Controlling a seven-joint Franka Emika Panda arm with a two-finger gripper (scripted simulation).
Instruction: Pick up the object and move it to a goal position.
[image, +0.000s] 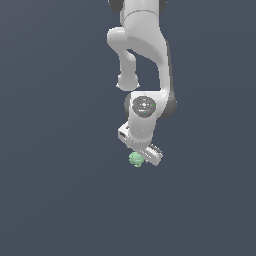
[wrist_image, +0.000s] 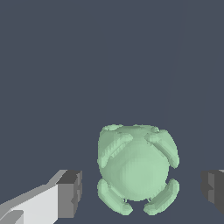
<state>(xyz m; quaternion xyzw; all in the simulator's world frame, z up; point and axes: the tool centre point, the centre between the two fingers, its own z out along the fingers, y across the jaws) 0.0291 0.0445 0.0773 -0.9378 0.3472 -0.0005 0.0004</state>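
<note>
The object (image: 135, 159) is a small pale green knobbly round lump, lying on the dark grey floor just below the white hand of the arm. In the wrist view the object (wrist_image: 136, 168) sits between the two dark fingertips (wrist_image: 70, 192), with a gap on each side. My gripper (wrist_image: 142, 190) is open around the object and does not touch it. In the exterior view the gripper (image: 142, 156) is low over the object and partly covers it; its fingers are hidden there.
The white arm (image: 142, 55) reaches down from the top of the exterior view. Plain dark grey floor (image: 60, 190) lies all around. No goal marker shows in either view.
</note>
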